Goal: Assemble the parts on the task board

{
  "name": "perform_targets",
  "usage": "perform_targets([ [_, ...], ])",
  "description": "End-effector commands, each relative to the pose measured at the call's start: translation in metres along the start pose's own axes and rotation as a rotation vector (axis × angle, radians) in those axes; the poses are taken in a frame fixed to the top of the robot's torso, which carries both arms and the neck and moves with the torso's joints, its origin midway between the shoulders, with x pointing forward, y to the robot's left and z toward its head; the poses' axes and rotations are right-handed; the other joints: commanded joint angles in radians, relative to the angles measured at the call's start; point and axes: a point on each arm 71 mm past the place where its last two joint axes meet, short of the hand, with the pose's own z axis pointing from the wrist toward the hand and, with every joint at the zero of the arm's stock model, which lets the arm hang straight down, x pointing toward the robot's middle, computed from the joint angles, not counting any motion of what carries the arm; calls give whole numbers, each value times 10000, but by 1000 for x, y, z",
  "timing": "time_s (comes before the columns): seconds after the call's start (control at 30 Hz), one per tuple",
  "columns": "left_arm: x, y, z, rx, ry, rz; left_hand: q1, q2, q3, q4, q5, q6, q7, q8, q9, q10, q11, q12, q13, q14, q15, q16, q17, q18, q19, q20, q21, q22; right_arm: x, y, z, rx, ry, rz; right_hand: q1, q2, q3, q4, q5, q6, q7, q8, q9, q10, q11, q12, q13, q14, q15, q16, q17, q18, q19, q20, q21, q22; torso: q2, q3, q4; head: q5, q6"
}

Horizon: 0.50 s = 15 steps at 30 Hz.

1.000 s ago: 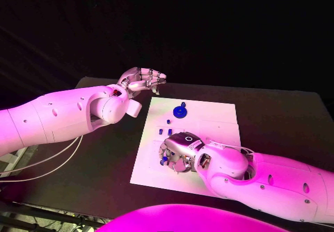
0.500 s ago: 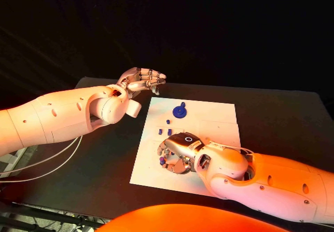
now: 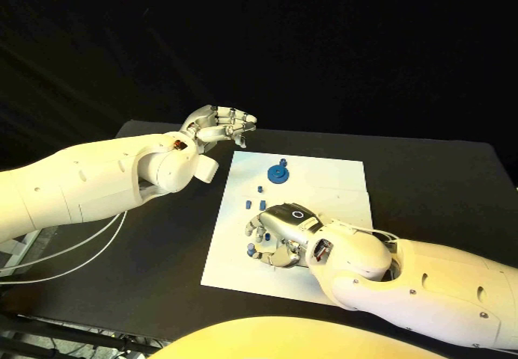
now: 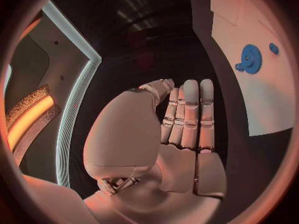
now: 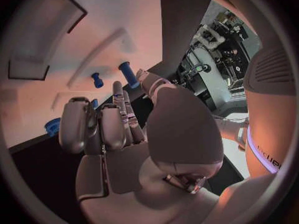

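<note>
White rectangular task board [image 3: 324,187] mid-frame on black tabletop [image 3: 432,179], unmoved, right hand [image 3: 278,233] still lower centre, fingers curled, contents unclear, left hand [image 3: 221,123] still upper left, fingers curled empty, blue gear [image 3: 278,173] unchanged, no legible writing.

A flat white rectangular task board [image 3: 324,187] is lying in the middle of the black counter [image 3: 442,187]. A round blue toothed gear [image 3: 278,173] is sitting near its far edge, with small blue pegs [image 3: 254,203] nearer the middle. The silver right hand [image 3: 275,238] is reaching down over the board's near half, fingers curled among small blue parts. The silver left hand [image 3: 221,124] is hovering beyond the board's far left corner, fingers bent.
</note>
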Motion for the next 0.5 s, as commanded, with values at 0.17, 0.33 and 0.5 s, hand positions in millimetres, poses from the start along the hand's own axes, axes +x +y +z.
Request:
perform_targets([
  [0.17,2,-1,0,63,186,-24,-72,5,-9,-49,-27,-53,1,69,12,-68,-21,44,-18,-87,13,33,13,128,-46,19,-34,-10,-18,-8,-17,-309,-1391,907,32,52,-276,35,13,-105,-26,-58,-7,-146,-33,77,50,71,-8,-82,-56,-39,-50,3,-98,1756,-17,-10,-9,-82,92],
  [0.33,1,0,0,60,181,-22,-72,5,-9,-49,-27,-53,1,69,12,-68,-21,44,-18,-87,13,33,13,128,-46,19,-34,-10,-36,-32,-38,345,-1587,2067,181,187,-446,91,142,-29,71,-1,18,12,4,385,190,64,14,-110,-104,-31,-66,9,-176,1742,-27,-15,-12,-257,157],
  [0.5,-1,1,-1,41,114,10,-80,-5,-14,-53,-31,-63,3,75,14,-85,-17,46,-21,-109,18,32,13,127,-59,23,-42,-12,-53,-75,-72,2400,-1635,3684,80,281,-677,356,66,498,56,377,160,1337,-131,1534,824,182,-61,135,266,-101,98,-21,268,1858,-65,-21,-72,-650,240],
])
